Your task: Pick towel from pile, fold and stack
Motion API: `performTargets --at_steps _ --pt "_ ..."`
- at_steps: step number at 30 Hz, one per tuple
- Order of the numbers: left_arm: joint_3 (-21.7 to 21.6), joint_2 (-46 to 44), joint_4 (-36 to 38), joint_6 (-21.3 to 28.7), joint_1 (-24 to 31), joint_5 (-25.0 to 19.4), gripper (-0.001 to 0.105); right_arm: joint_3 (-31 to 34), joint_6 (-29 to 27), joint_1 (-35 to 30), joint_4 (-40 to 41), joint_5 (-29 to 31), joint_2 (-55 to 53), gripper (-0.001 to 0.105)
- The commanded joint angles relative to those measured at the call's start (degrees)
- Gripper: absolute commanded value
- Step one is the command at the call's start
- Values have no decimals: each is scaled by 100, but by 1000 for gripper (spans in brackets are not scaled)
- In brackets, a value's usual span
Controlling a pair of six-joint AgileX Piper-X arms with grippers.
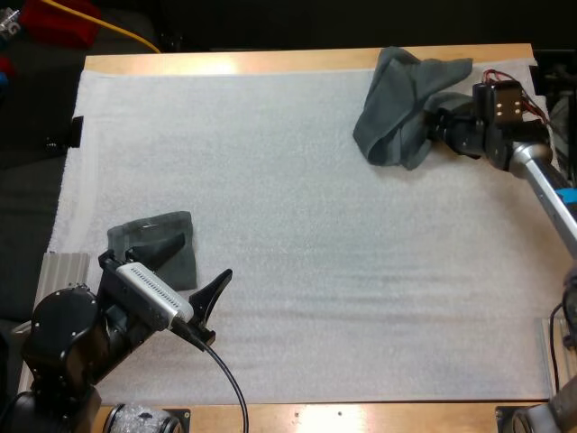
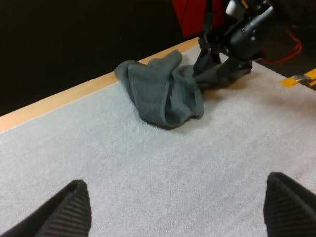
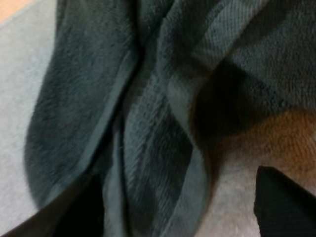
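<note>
A crumpled dark grey-green towel (image 1: 404, 104) lies heaped at the far right of the mat, near the table's far edge. My right gripper (image 1: 433, 123) is at its right side. In the right wrist view its fingers (image 3: 284, 205) stand apart, with folds of the crumpled towel (image 3: 148, 123) between and ahead of them. At the near left, a folded towel (image 1: 176, 262) lies flat. My left gripper (image 1: 191, 269) hovers open over its right edge, holding nothing. In the left wrist view my left gripper (image 2: 177, 210) faces the crumpled towel (image 2: 160, 91), with my right gripper (image 2: 222, 69) at that towel's far side.
The white mat (image 1: 315, 253) covers most of the wooden table (image 1: 270, 61). A wide bare stretch of mat lies between the two towels.
</note>
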Motion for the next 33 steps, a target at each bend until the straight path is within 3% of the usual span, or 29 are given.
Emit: performTargets --at_steps 1,12,15,22,25,33 --pt "-39 3 7 -58 -31 30 69 -95 47 9 -141 12 74 63" --pt "-39 3 7 -58 -31 30 69 -390 369 9 -801 -213 913 62" --pt "-39 3 7 -58 -31 30 69 -518 510 9 -788 -457 1094 50" --pt "-39 3 7 -58 -31 30 69 -538 801 9 -585 -706 1222 2" --pt "-39 3 7 -58 -31 30 69 -538 744 9 -575 -898 1100 1" --pt "-39 3 7 -85 -31 30 69 -538 27 9 -449 -626 205 1"
